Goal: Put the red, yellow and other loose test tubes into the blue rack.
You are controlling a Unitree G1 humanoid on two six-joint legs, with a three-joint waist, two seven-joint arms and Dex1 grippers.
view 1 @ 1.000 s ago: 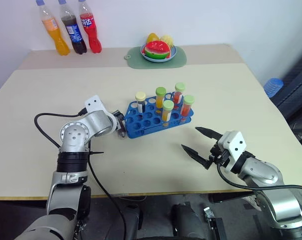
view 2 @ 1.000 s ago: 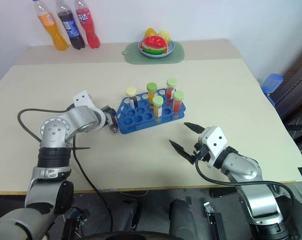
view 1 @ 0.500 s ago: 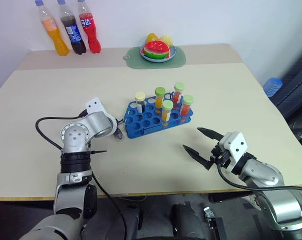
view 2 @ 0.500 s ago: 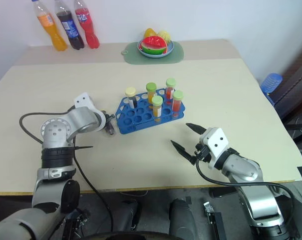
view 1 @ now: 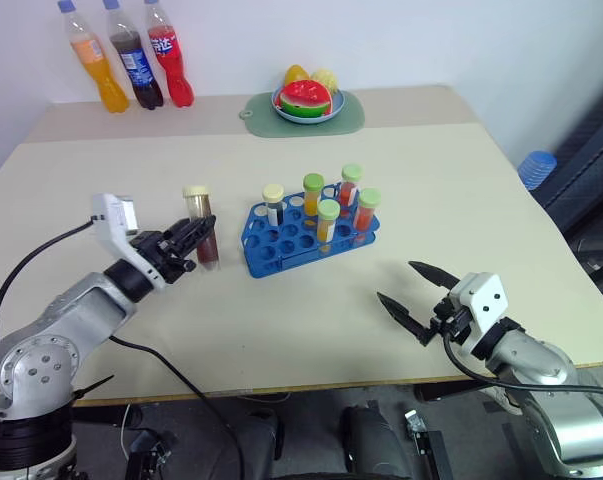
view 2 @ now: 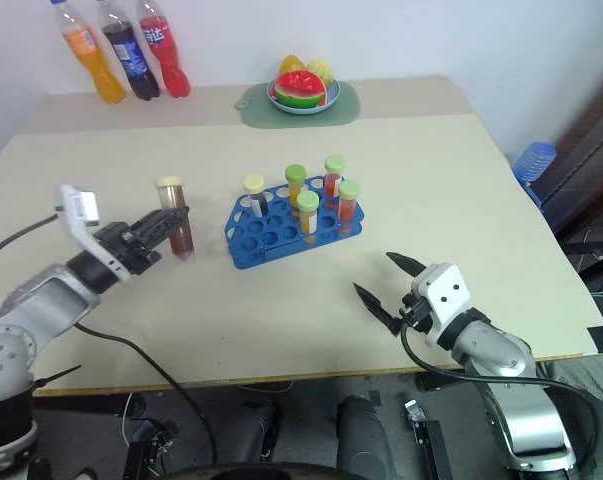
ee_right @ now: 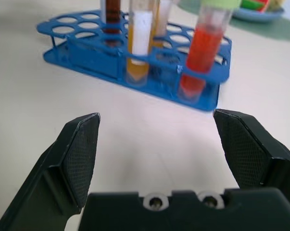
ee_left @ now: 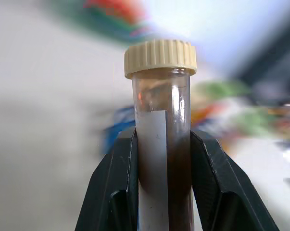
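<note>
We see the left claw clamped on an upright brown test tube with a cream cap, just left of the blue rack. Five capped tubes stand in it. The right claw hangs over the counter, fingers spread, gripping nothing.

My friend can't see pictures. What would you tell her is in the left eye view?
The robot's left gripper holds a clear test tube with dark brown liquid and a cream cap upright above a beige table, beside a blue plastic rack holding five capped tubes. The right gripper hangs open near the table's front edge.
</note>
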